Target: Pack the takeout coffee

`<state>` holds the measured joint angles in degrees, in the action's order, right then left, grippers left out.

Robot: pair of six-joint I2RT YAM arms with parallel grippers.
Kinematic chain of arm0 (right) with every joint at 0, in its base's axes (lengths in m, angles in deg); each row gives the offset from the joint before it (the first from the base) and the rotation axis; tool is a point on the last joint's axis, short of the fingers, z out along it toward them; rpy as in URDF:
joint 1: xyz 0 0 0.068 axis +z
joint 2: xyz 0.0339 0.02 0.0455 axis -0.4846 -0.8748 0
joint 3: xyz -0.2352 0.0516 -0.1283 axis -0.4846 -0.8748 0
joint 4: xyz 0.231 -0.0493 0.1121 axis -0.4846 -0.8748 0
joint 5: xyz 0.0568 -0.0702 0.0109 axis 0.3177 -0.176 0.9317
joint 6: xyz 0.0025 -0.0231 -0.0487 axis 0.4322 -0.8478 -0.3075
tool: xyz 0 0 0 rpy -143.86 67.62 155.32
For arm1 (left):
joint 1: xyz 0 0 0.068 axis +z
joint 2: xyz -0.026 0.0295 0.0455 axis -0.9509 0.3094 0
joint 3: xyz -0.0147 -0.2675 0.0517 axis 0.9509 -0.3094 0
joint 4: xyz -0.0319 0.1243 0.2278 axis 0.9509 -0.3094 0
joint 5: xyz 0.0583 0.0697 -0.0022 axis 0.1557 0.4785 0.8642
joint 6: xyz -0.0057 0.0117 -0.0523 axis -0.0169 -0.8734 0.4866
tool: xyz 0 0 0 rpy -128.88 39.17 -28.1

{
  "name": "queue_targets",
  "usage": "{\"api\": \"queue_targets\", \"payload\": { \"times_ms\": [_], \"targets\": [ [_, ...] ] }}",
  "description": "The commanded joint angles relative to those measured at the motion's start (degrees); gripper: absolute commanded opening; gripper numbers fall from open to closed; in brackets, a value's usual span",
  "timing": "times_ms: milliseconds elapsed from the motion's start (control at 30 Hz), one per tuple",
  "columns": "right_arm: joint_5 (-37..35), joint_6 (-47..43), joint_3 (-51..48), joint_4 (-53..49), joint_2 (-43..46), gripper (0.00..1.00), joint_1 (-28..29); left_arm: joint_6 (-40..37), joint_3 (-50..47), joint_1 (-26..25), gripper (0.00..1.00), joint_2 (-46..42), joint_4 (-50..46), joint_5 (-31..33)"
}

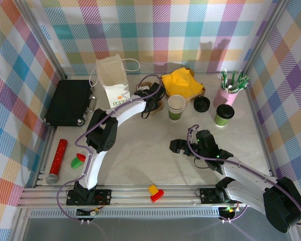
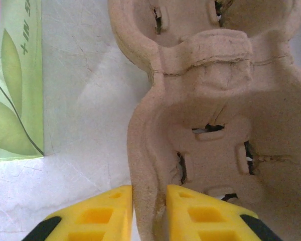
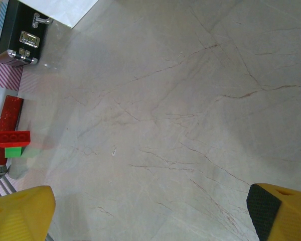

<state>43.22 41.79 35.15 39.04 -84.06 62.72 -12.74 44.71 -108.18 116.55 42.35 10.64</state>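
The takeout coffee (image 1: 223, 114), a green paper cup with a black lid, stands at the right of the table. My left gripper (image 1: 157, 94) reaches to the back middle. Its yellow fingers (image 2: 110, 216) are on both sides of the near rim of a brown pulp cup carrier (image 2: 215, 115), and the left gripper (image 2: 149, 211) is closing on that rim. In the top view the carrier (image 1: 203, 91) lies left of a yellow napkin (image 1: 183, 82). My right gripper (image 1: 183, 146) hovers wide open over bare table (image 3: 155, 125), well in front of the coffee, and the right gripper (image 3: 150, 213) has nothing between its fingers.
An open-topped cup (image 1: 176, 107) and a loose black lid (image 1: 201, 104) sit next to the carrier. A pink cup of straws (image 1: 230, 89) stands behind the coffee. The white paper bag (image 1: 113, 80) and a black case (image 1: 67, 103) are at the back left. A red tube (image 1: 56, 160) and small bricks (image 1: 78, 161) lie front left.
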Motion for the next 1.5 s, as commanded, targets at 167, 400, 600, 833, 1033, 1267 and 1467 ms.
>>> {"api": "queue_targets", "payload": {
  "times_ms": [167,400,600,833,1033,1267,1467],
  "targets": [
    [-0.44,-0.20,0.55,1.51,0.05,0.99,0.19,-1.05,2.10,0.26,0.13,0.81,-1.43,-0.30],
    [-0.52,-0.13,0.49,1.46,-0.04,0.99,0.19,-1.54,2.11,0.35,0.08,-0.12,-1.95,-0.49],
    [-0.61,-0.04,0.46,1.49,-0.04,0.99,0.18,-1.66,1.20,0.52,0.04,-1.68,-1.48,-2.04],
    [-0.70,-0.04,0.46,1.39,0.04,0.99,0.19,-1.15,-0.71,1.05,0.00,-4.09,-0.18,-4.80],
    [-0.79,-0.04,0.37,1.38,0.18,0.99,0.19,-1.31,-3.30,1.47,0.00,-7.32,1.34,-6.85],
    [-0.79,-0.04,0.37,1.34,0.09,0.99,0.19,-3.07,-3.91,1.58,0.00,-9.73,0.04,-7.09],
    [-0.88,0.04,0.37,1.38,0.23,0.99,0.19,-5.80,-4.20,1.58,0.00,-11.55,-0.70,-7.95]
  ]
}}
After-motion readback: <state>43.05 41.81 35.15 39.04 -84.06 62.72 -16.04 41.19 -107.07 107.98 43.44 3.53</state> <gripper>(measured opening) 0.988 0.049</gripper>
